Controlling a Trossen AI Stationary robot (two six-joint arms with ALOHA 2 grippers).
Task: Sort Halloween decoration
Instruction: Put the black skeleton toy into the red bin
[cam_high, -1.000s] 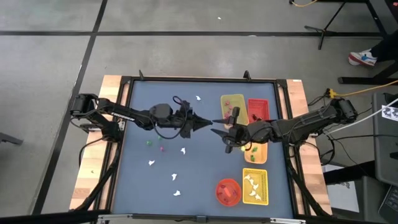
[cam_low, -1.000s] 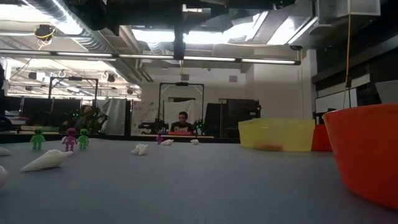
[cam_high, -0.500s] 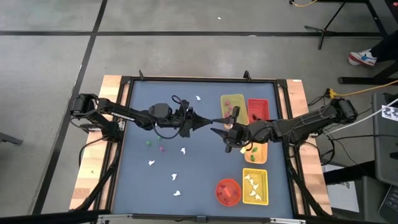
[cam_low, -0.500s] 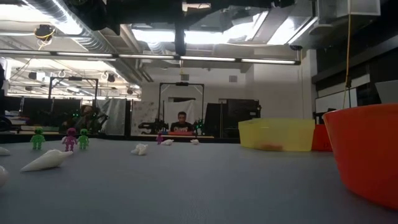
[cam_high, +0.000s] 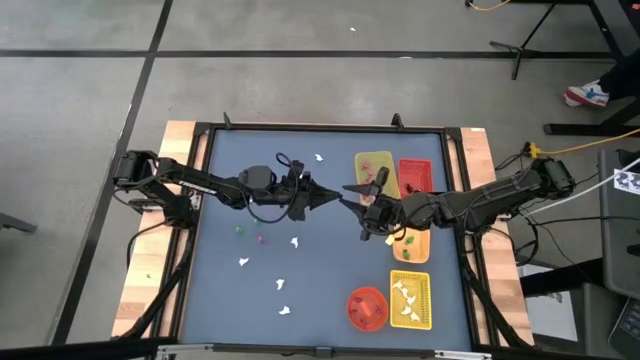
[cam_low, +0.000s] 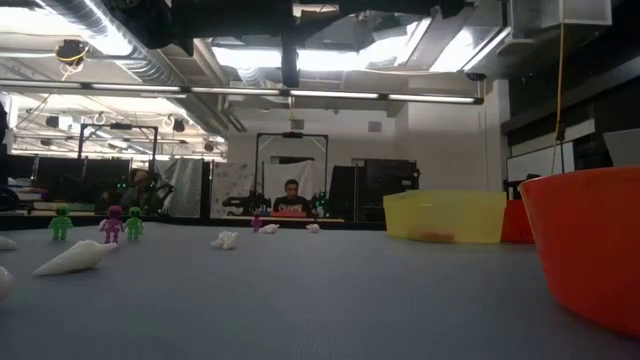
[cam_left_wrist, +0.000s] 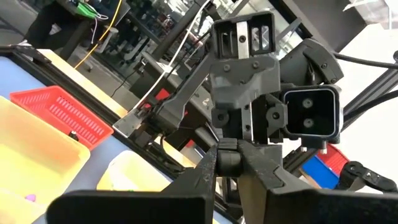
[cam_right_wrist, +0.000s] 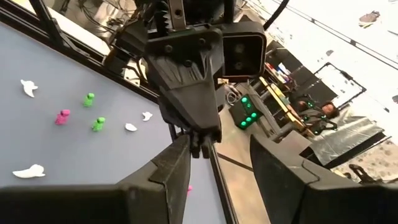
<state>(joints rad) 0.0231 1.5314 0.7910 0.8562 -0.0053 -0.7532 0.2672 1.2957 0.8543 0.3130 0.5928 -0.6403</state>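
Note:
Both grippers meet tip to tip high above the table's middle. My left gripper (cam_high: 333, 197) is shut on a small dark piece (cam_left_wrist: 228, 160). My right gripper (cam_high: 347, 195) faces it, open. Its two fingers (cam_right_wrist: 171, 171) stand on either side of the left gripper's tips (cam_right_wrist: 199, 144) without touching them. Loose decoration lies on the blue table top: white ghosts (cam_high: 295, 241), a green piece (cam_high: 240, 229) and a pink one (cam_high: 260, 239). The low view shows the green (cam_low: 61, 222) and pink (cam_low: 113, 224) figures standing upright. My left gripper pinches the small dark piece (cam_left_wrist: 228, 163) between its two fingertips. The fingers lie about level and point toward the table's right. The piece is lifted clear, high over the table. Only its rounded dark end shows between the tips.
Along the table's right side stand a yellow tray (cam_high: 375, 168), a red tray (cam_high: 415, 176), an orange tray (cam_high: 412, 245) and a second yellow tray (cam_high: 412, 300) with white ghosts in it. A red-orange bowl (cam_high: 367, 307) sits beside that tray. A person sits far behind the table (cam_low: 291, 198).
My right gripper has rolled a little about its own line. Its fingertips have swung slightly toward the table's far edge, and it has stayed open around the left gripper's tips. The left gripper has kept its hold.

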